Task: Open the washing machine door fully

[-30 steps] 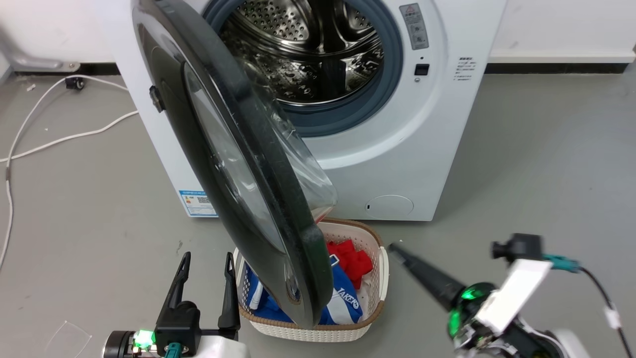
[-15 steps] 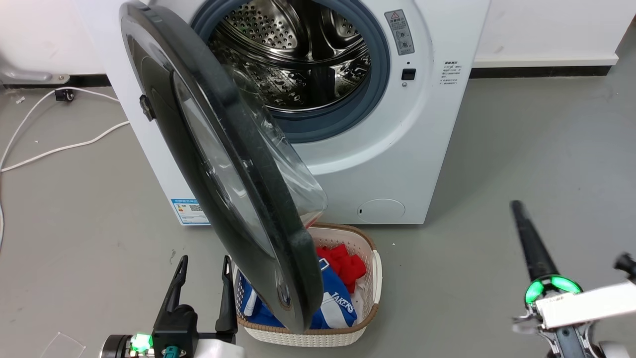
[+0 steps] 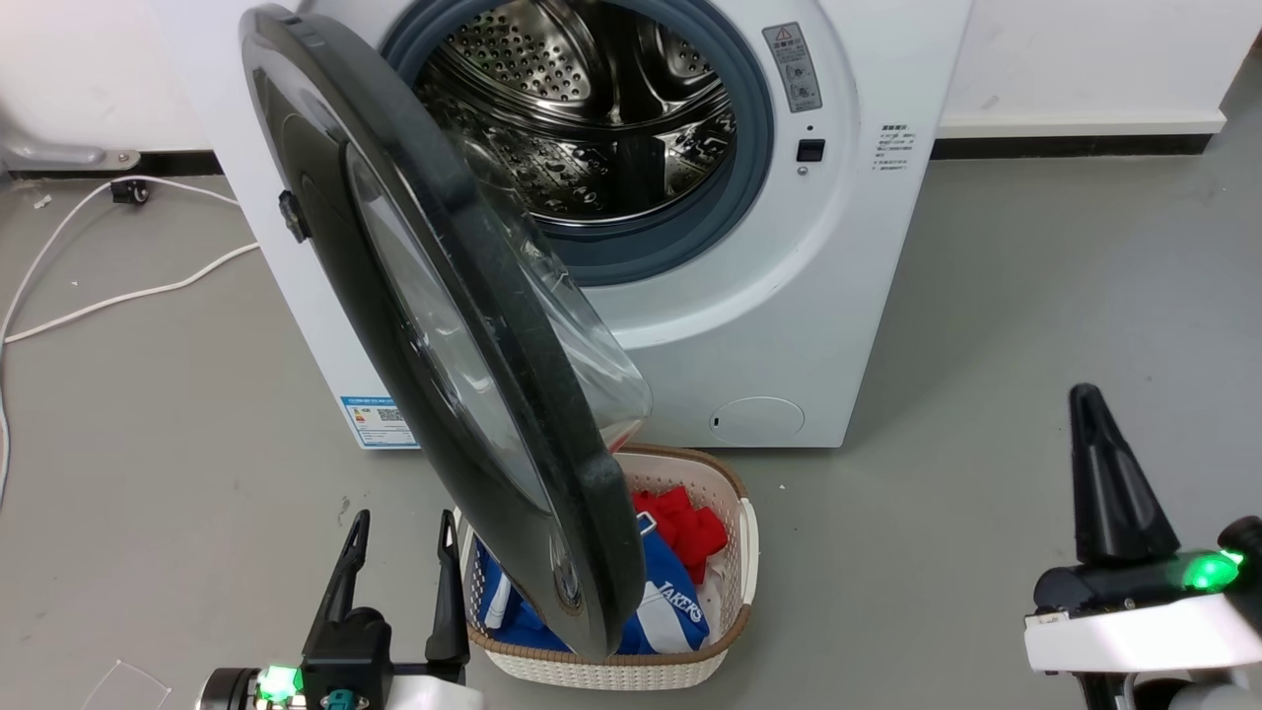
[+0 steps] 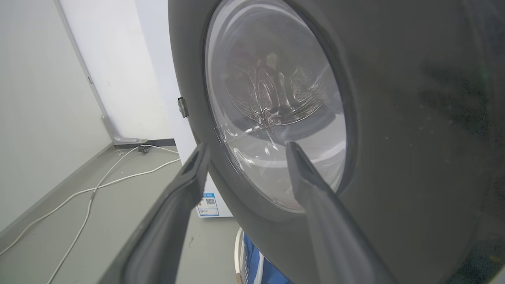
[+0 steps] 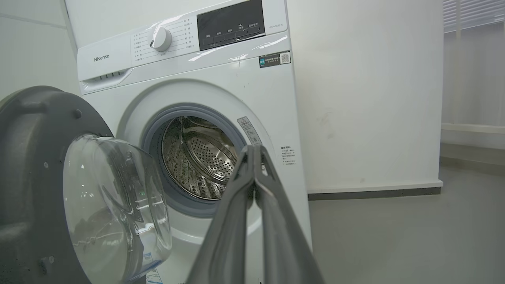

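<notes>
**Door part-open: handling assessment**

The washing machine door [image 3: 444, 325], a glossy black disc with a bulging clear bowl, stands about half-swung from the left side of the washing machine [image 3: 789, 325], its free edge over a laundry basket [image 3: 753, 537]. I judge it rigid, weighty and slick, best pushed at the black rim and not the glass. My left gripper [image 3: 405, 521] is spread wide and empty beside its outer face. My right gripper [image 3: 1085, 404] is pinched together, empty, well apart.
</notes>
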Controlling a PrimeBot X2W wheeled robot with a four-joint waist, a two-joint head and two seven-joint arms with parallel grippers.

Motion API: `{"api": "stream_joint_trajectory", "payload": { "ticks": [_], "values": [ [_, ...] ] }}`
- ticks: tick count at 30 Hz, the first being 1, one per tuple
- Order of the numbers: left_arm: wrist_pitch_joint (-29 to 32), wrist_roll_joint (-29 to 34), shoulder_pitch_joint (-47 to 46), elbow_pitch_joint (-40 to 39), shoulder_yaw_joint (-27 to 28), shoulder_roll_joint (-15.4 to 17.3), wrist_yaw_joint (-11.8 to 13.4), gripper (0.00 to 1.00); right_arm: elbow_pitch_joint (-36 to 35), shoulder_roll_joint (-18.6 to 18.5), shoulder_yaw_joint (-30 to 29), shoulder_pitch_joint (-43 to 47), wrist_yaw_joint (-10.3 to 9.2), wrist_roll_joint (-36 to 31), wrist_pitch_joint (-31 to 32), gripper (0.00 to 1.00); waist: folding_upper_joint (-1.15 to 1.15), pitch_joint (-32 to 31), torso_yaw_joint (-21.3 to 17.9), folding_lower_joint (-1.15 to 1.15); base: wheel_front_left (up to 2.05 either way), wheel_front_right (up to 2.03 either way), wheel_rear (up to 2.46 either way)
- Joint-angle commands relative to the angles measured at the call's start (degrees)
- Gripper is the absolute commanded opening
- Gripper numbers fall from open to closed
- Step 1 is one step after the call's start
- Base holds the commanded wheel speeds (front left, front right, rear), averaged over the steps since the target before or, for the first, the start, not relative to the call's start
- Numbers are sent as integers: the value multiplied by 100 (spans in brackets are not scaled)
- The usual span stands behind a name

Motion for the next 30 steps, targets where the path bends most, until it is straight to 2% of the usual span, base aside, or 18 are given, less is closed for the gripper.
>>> {"api": "stream_joint_trajectory", "payload": {
  "ticks": [1, 4, 9, 21, 22, 23, 24, 30],
  "values": [
    [-16, 17, -4, -2, -4, 29, 17, 100, -96, 104, -89, 153, -1, -291, -9, 0, 0, 2, 21, 0, 0, 0, 0],
    [-16, 13, -15, 2, -6, 33, 30, 100, -173, 235, -189, 320, -1, -802, -10, 0, 0, -1, 51, 0, 0, 0, 0],
    [-16, 13, -46, 8, -29, 32, 30, 100, -118, 369, -380, 611, 0, -1135, -11, 0, 0, -10, 108, 0, 0, 0, 0],
    [-16, 16, -4, -24, -41, 46, 75, 100, 286, 389, -445, 1063, 0, -723, -12, 0, 0, -52, 136, 0, 0, 0, 0],
    [-16, 16, 2, -23, -41, 48, 77, 100, 300, 389, -442, 1069, -1, -706, -12, 18, 0, -54, 135, 0, 0, 0, 0],
    [-16, 15, 9, -22, -41, 49, 76, 100, 312, 390, -439, 1072, -1, -687, -12, 47, 0, -56, 134, 0, 0, 0, 0],
    [-16, 15, 14, -21, -41, 49, 77, 100, 329, 390, -428, 1075, -1, -684, -12, 100, 0, -58, 132, 0, 0, 0, 0],
    [-16, 11, 31, -10, -47, 52, 90, 100, 353, 390, -390, 1076, -1, -694, -12, 100, 0, -60, 130, 0, 0, 0, 0]
  ]
}}
